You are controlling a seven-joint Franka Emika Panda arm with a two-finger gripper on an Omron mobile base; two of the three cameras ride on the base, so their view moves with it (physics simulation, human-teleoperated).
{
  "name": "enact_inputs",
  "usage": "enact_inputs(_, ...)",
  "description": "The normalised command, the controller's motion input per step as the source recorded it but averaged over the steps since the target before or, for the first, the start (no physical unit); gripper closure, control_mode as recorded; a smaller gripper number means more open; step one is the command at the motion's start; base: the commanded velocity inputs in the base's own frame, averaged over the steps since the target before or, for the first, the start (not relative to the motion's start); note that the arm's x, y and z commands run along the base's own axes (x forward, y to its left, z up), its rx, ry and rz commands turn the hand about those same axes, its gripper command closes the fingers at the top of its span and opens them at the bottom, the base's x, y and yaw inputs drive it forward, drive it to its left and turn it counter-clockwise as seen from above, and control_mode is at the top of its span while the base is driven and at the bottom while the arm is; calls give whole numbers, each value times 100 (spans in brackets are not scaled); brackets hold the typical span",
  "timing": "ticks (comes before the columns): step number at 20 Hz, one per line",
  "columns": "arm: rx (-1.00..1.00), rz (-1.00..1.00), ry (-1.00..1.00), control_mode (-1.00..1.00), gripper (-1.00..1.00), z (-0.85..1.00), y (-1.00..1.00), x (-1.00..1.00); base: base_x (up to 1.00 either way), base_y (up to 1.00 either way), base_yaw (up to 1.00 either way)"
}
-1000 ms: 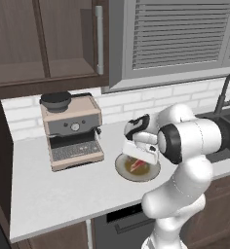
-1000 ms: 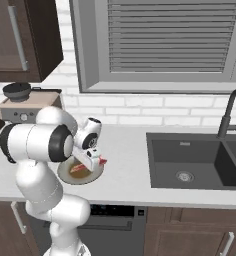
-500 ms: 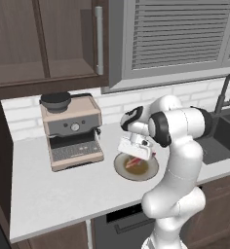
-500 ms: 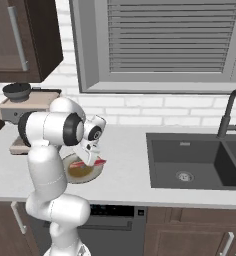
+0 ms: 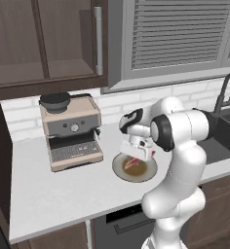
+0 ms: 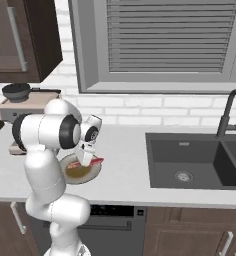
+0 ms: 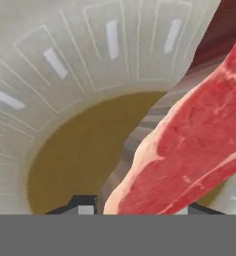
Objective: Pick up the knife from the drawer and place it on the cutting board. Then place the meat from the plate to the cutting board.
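My gripper (image 5: pixel 135 156) hangs just over the round beige plate (image 5: pixel 121 171) on the white counter and is shut on the red-pink meat (image 5: pixel 132 163). From the right base view the meat (image 6: pixel 93 162) sticks out to the right of the gripper (image 6: pixel 85 159), over the plate (image 6: pixel 74 176). In the hand view the meat (image 7: pixel 190 145) is close and slanted, and casts a shadow on the plate (image 7: pixel 65 75) below. The knife, drawer and cutting board are out of view.
An espresso machine (image 5: pixel 73 138) stands on the counter left of the plate. A dark sink (image 6: pixel 190 160) with a black faucet (image 6: pixel 229 112) lies to the right. Wall cabinets (image 5: pixel 48 39) hang above, and white counter (image 5: pixel 63 194) stretches in front.
The arm has straightened up and its elbow has swung higher. The meat, flat on the plate before, is now tilted and lifted slightly in the gripper.
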Motion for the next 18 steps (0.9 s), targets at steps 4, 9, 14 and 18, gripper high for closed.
enact_inputs(4,-20,-4,0,-100,100,25,-29,-82,0,0,0)
enact_inputs(9,-2,0,-1,-100,100,76,-60,-77,0,0,0)
enact_inputs(14,0,0,0,-100,100,100,-56,-66,0,0,0)
enact_inputs(18,0,0,-4,-100,100,100,-32,-81,0,0,0)
